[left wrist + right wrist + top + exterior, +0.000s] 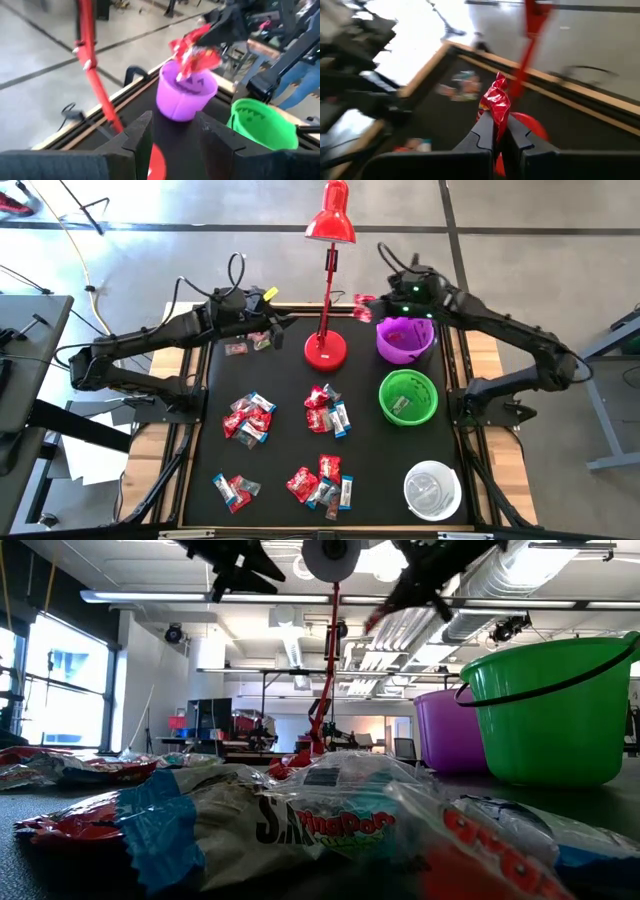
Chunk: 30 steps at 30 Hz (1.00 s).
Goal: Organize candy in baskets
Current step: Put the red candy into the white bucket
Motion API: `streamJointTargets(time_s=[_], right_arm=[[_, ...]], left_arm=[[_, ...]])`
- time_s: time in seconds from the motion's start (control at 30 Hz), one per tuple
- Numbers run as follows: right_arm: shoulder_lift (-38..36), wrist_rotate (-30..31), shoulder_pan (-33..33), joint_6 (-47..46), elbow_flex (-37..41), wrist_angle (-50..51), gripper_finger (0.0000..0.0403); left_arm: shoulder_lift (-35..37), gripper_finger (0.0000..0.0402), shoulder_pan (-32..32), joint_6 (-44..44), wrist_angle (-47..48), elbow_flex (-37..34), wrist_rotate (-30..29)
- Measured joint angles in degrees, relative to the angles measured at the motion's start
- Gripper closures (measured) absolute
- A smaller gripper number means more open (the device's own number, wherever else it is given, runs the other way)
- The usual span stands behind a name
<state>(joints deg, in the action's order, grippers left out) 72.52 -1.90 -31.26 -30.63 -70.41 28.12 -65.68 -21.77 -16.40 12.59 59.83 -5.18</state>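
Above far edge of purple basket (405,340), right gripper (366,304) clamped tight on red candy (496,104), raised off mat. Left gripper (275,323) at far left of lamp (327,280), fingers (137,135) parted, holding nothing. Green basket (408,397) just near of purple; white basket (432,489) near right corner. Candy piles (327,410) across mat (290,450) centre and near side; a few pieces under left gripper.

We see a red-wrapped candy (496,102) raised beside the purple basket (405,340). The green basket (408,397) and white basket (432,489) stand nearer. Other candies (327,410) lie clustered on the mat.
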Motion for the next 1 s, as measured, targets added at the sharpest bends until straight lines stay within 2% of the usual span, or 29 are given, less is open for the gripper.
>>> streamJointTargets(time_s=[0.1,0.2,0.3,0.43,0.5,0.63,0.8,1.0], right_arm=[[-2.91,4.41,-0.42,-0.36,0.00,7.12,0.0402],[-5.27,5.26,-0.19,-1.93,0.00,12.61,0.0402],[-7.39,3.50,1.15,-5.07,0.00,20.36,0.0402],[-9.96,-4.29,4.82,-12.43,0.00,34.52,0.0402],[-10.85,-7.43,8.49,-16.99,0.00,41.14,0.0402],[-11.89,-8.32,18.57,-26.95,0.00,48.89,0.0402],[-12.19,-8.86,31.16,-38.01,0.00,47.76,0.0402],[-12.18,-9.09,45.96,-52.95,0.00,43.53,0.0402]], left_arm=[[1.47,0.0275,-0.53,0.01,1.66,0.00,-0.16],[2.93,0.0275,-1.21,0.00,2.38,-0.02,-0.30],[4.45,0.0275,-1.92,0.02,3.42,-0.02,-0.81],[6.71,0.0275,-3.36,0.04,5.01,-0.02,-3.50],[7.68,0.0275,-4.45,0.10,5.55,-0.02,-5.57],[9.10,0.0275,-7.28,2.60,4.87,-0.02,-11.02],[9.51,0.0275,-11.10,10.91,-1.45,-0.02,-20.08],[8.93,0.0275,-15.98,25.06,-16.13,-0.04,-31.07]])
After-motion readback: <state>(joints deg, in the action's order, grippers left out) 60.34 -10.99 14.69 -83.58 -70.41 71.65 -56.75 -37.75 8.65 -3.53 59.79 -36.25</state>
